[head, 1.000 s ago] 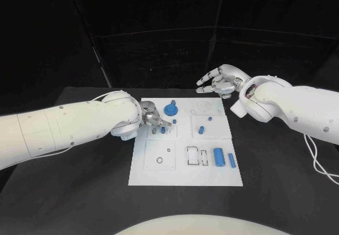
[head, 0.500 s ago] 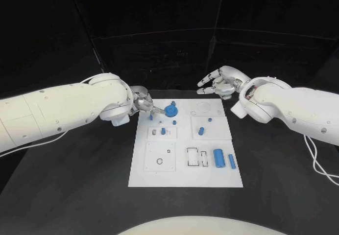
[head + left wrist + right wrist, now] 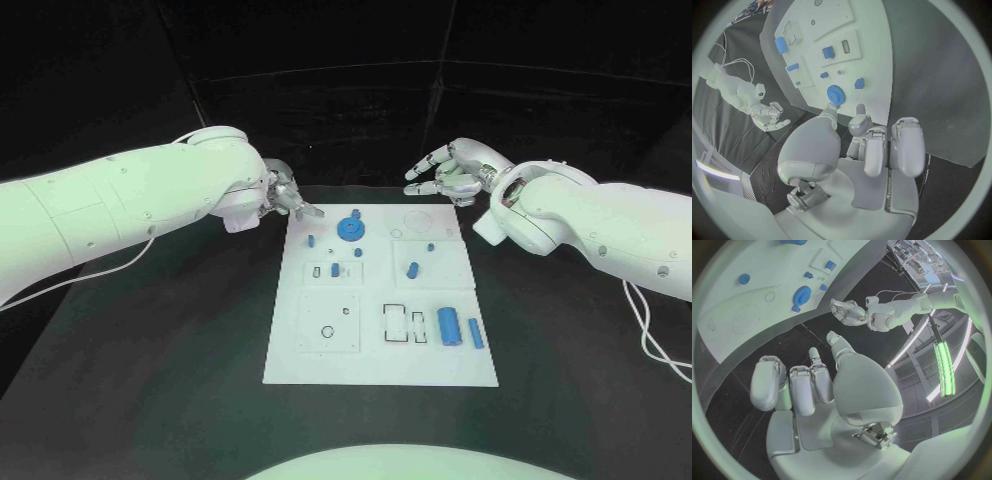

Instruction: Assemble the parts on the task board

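No text, label, brand, number or sign can be read anywhere. The task board carries only thin outlines around its recesses, with no lettering legible on them, and the blue parts bear no markings.

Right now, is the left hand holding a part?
No. The left hand holds nothing, hovering off the board's edge near the gear.
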Robot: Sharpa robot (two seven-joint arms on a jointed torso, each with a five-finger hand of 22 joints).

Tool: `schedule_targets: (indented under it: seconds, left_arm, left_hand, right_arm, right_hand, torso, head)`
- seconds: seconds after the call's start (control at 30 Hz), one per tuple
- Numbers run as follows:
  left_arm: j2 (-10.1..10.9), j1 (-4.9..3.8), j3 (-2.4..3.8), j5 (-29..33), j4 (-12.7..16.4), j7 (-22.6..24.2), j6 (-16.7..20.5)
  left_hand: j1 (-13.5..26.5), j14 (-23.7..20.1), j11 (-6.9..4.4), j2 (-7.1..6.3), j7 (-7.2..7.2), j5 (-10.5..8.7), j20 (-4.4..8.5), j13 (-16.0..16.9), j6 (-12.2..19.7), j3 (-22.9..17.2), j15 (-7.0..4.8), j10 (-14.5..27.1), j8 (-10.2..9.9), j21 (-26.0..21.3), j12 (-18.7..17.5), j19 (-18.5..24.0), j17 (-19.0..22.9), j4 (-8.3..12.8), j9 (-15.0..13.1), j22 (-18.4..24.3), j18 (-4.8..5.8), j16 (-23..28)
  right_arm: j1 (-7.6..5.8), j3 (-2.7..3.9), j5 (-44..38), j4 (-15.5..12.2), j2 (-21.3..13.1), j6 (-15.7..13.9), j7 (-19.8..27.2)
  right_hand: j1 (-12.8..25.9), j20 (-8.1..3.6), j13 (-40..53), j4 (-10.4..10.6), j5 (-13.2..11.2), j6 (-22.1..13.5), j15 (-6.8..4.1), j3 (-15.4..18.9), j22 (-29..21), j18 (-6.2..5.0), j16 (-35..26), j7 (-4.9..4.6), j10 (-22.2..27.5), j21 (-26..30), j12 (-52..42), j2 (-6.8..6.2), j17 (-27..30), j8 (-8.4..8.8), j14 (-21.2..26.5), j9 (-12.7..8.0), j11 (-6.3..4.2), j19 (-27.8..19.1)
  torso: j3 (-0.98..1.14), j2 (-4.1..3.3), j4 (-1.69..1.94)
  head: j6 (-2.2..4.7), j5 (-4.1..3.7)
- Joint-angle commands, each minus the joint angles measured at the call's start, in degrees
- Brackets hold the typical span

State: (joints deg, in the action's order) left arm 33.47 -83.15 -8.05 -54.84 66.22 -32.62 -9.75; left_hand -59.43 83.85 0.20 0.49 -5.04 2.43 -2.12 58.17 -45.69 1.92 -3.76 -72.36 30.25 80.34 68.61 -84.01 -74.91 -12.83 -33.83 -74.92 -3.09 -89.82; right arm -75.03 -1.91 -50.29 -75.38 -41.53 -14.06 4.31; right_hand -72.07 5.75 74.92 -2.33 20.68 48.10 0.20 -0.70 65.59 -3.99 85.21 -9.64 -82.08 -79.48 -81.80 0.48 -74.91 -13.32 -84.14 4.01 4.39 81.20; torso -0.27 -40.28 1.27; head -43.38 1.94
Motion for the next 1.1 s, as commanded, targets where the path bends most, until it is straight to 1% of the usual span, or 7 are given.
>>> schedule_targets:
  seconds: [0.03,0.17,0.23,0.43,0.83,0.97,1.1]
  left_arm:
    - [-0.91,0.28,-0.2,0.17,-1.79,0.16,-4.27]
    - [-2.17,0.91,-0.37,0.16,-3.82,0.43,-5.17]
    - [-2.73,1.2,-0.41,0.15,-4.82,0.55,-5.45]
    - [-4.1,1.98,-0.44,0.1,-6.89,0.64,-6.89]
    - [-5.99,2.95,-0.42,-0.54,-9.46,1.03,-8.2]
    - [-6.53,3.25,-0.42,-0.57,-9.95,1.12,-8.32]
    - [-7.09,3.55,-0.41,-0.58,-10.28,1.18,-8.33]
  left_hand:
    - [-0.6,6.15,0.47,0.0,-0.12,0.29,-0.36,0.01,-0.28,0.55,0.41,0.02,-0.22,-0.01,0.22,-1.99,-15.09,-0.07,0.27,-0.88,0.15,-0.18]
    - [-0.7,6.15,0.47,0.2,-0.12,0.29,-0.38,-0.02,-0.51,0.86,0.42,0.03,-0.34,0.07,0.24,-2.02,-15.09,-0.21,0.54,-0.99,0.17,-0.18]
    - [-0.74,6.15,0.47,0.32,-0.11,0.29,-0.4,0.0,-0.64,1.02,0.42,0.01,-0.39,0.09,0.27,-2.04,-15.09,-0.29,0.67,-1.03,0.18,-0.18]
    - [-0.92,6.15,0.4,0.89,-0.02,0.29,-0.4,0.09,-1.29,1.57,0.39,-0.07,-0.4,0.18,0.42,-2.09,-15.09,-0.61,1.09,-1.17,0.19,-0.18]
    - [-1.71,6.15,0.25,1.38,0.18,0.29,-0.34,0.09,-2.19,2.26,0.28,-0.09,-0.2,0.34,0.53,-2.16,-15.09,-0.57,1.51,-1.43,0.23,-0.18]
    - [-2.93,6.15,0.14,2.06,0.3,0.3,-0.26,0.13,-2.61,2.39,0.18,-0.14,-0.07,0.37,0.64,-2.18,-15.09,-0.08,1.8,-1.49,0.23,-0.18]
    - [-3.72,6.15,0.08,2.53,0.35,0.3,-0.22,0.13,-2.82,2.44,0.13,-0.16,0.01,0.42,0.69,-2.2,-15.09,0.29,1.99,-1.59,0.25,-0.18]
  right_arm:
    - [-0.05,0.03,-0.15,-0.01,0.07,0.12,0.66]
    - [-0.02,0.03,-0.15,0.05,0.21,0.17,0.7]
    - [-0.01,0.03,-0.15,0.04,0.26,0.21,0.72]
    - [0.05,0.03,-0.15,0.18,0.46,0.35,0.75]
    - [0.1,0.03,-0.15,0.31,0.82,0.16,0.79]
    - [0.1,0.03,-0.15,0.31,0.89,0.15,0.73]
    - [0.1,0.03,-0.15,0.29,0.95,0.14,0.69]
  right_hand:
    - [0.46,-0.11,4.3,0.15,0.33,-0.35,-0.44,0.26,-0.01,-0.56,-0.17,0.15,0.29,0.21,0.26,0.1,-5.42,-0.21,-3.69,-0.07,0.01,-0.2]
    - [0.45,-0.11,4.31,0.15,0.34,-0.35,-0.44,0.25,-0.01,-0.56,-0.17,0.15,0.28,0.21,0.25,0.13,-5.42,-0.21,-3.69,-0.07,0.0,-0.2]
    - [0.41,-0.11,4.34,0.16,0.37,-0.35,-0.44,0.21,-0.01,-0.56,-0.16,0.15,0.26,0.22,0.23,0.23,-5.44,-0.25,-3.69,-0.06,0.0,-0.19]
    - [0.41,-0.11,4.34,0.16,0.37,-0.35,-0.44,0.21,-0.01,-0.56,-0.16,0.15,0.26,0.22,0.23,0.23,-5.44,-0.25,-3.69,-0.06,0.0,-0.19]
    - [0.41,-0.11,4.34,0.16,0.37,-0.35,-0.44,0.21,-0.01,-0.56,-0.16,0.15,0.26,0.22,0.23,0.23,-5.44,-0.25,-3.69,-0.06,0.0,-0.19]
    - [0.37,-0.12,4.3,0.17,0.41,-0.38,-0.45,0.19,-0.08,-0.57,-0.18,0.15,0.29,0.26,0.26,0.35,-5.42,-0.29,-3.69,-0.06,0.0,-0.21]
    - [0.37,-0.12,4.3,0.17,0.41,-0.38,-0.45,0.19,-0.08,-0.57,-0.18,0.15,0.29,0.26,0.26,0.35,-5.42,-0.29,-3.69,-0.06,0.0,-0.21]
  torso:
    - [-0.02,0.0,0.06]
    - [-0.06,-0.01,0.13]
    - [-0.13,-0.07,0.08]
    - [-0.11,-0.1,-0.03]
    - [-0.08,-0.11,-0.06]
    - [-0.01,-0.09,-0.04]
    - [-0.06,-0.11,-0.01]
  head:
    - [-0.02,0.08]
    - [-0.22,-0.3]
    - [0.06,-0.18]
    - [-0.05,0.03]
    - [-0.33,0.13]
    - [-0.35,0.11]
    - [-0.38,0.04]
